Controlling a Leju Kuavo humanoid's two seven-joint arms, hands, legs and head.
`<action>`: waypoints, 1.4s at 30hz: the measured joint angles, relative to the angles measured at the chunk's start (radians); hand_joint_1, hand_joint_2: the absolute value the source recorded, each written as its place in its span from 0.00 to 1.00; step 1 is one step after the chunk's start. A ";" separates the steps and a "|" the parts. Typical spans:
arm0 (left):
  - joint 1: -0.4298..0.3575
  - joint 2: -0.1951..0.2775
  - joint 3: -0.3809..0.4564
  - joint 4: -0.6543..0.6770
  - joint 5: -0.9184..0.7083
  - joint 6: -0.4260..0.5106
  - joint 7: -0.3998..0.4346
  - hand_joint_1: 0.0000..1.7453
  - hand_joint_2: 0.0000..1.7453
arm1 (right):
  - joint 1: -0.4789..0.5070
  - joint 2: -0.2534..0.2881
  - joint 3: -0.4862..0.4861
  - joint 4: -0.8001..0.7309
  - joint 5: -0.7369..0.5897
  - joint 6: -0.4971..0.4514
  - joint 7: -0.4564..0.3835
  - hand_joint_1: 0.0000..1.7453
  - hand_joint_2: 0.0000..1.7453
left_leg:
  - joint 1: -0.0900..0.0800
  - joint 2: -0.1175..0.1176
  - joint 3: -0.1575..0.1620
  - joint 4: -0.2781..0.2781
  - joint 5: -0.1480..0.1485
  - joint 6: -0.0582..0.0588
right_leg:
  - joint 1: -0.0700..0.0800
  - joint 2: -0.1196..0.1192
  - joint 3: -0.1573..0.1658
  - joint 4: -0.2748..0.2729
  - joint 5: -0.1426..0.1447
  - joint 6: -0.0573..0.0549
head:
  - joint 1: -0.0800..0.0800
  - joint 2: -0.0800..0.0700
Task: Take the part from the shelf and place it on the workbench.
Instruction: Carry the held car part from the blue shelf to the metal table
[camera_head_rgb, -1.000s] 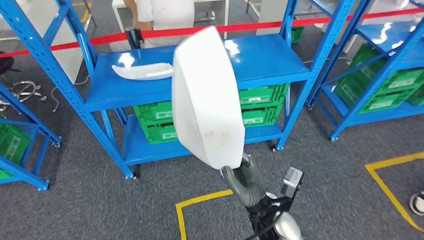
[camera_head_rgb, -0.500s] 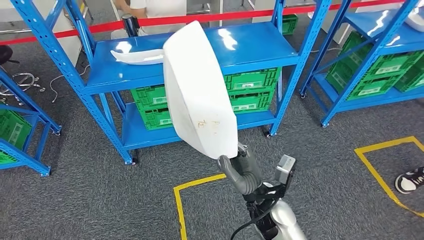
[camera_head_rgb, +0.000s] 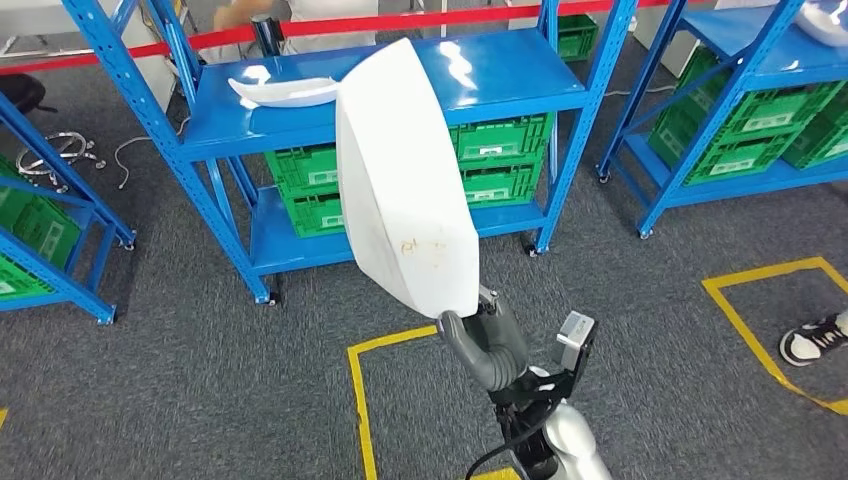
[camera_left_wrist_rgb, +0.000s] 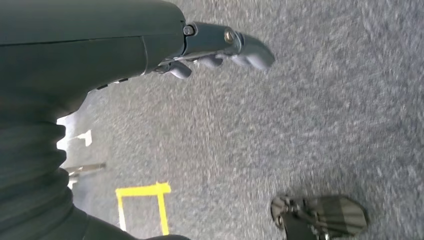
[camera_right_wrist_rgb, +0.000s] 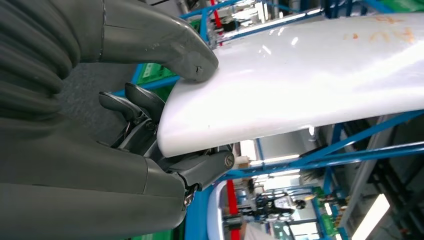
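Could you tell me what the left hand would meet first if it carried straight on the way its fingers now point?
Probably only the grey carpet floor. The left hand hangs with fingers apart, holding nothing, and nothing lies ahead of them in the left wrist view, though depth is unclear.

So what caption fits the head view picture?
Right hand holds big white curved plastic part before blue metal shelf.

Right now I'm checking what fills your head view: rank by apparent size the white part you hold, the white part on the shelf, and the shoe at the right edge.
1. White part in the right hand; nearness inflates it.
2. White part on the shelf.
3. Shoe, cut by the frame edge.
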 joint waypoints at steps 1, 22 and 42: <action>0.001 0.002 -0.001 0.000 -0.002 0.000 0.001 0.00 1.00 | 0.001 0.002 -0.002 -0.003 0.001 0.003 0.003 1.00 1.00 | 0.000 0.001 -0.008 -0.001 0.009 0.007 | -0.001 0.000 -0.001 -0.003 0.009 0.006 | -0.001 0.000; 0.034 0.013 -0.003 0.009 0.026 0.008 0.017 0.00 1.00 | 0.034 0.003 -0.025 -0.014 0.035 0.007 0.013 1.00 1.00 | 0.020 0.004 -0.247 0.240 -0.030 -0.037 | -0.011 0.011 0.093 -0.006 -0.101 -0.018 | -0.005 0.000; 0.023 0.003 -0.006 0.007 -0.057 -0.015 -0.016 0.00 1.00 | 0.123 0.000 -0.065 -0.078 0.048 -0.024 -0.010 1.00 1.00 | 0.009 0.013 -0.106 0.002 0.092 0.037 | -0.013 0.013 -0.063 0.288 -0.204 0.047 | -0.004 0.000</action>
